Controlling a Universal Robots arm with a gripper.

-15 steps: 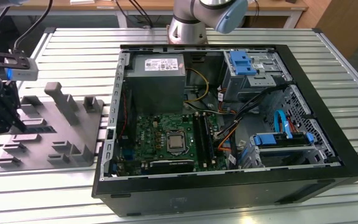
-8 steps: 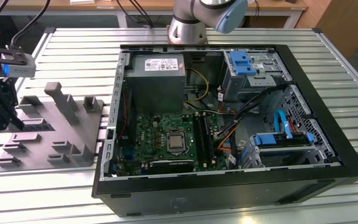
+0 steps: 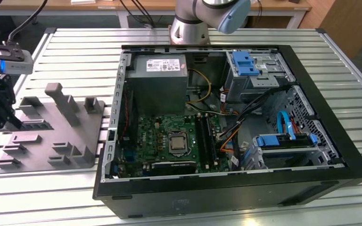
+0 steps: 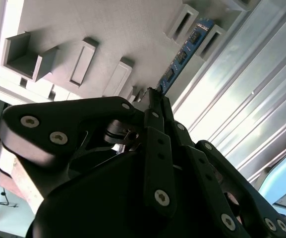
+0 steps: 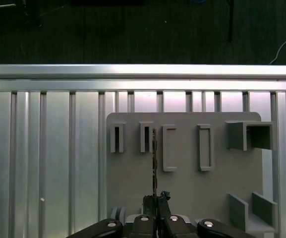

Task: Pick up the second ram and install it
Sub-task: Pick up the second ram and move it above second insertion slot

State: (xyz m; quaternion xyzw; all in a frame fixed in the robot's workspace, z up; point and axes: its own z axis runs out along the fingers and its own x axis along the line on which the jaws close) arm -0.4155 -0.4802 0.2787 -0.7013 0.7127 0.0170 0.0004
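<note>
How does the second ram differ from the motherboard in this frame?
Colour: the second ram is blue, the motherboard green. Shape: the second ram is a narrow strip, the motherboard a broad square. Pose: the second ram is held on edge above the grey fixture outside the case, with the gripper shut on its end; the motherboard lies flat inside the case. Both are circuit boards carrying black parts.

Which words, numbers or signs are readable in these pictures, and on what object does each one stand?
On the power supply, a white label: print too small to read.
On the ram, black chips: markings too blurred to read.
No text can be quoted.
</note>
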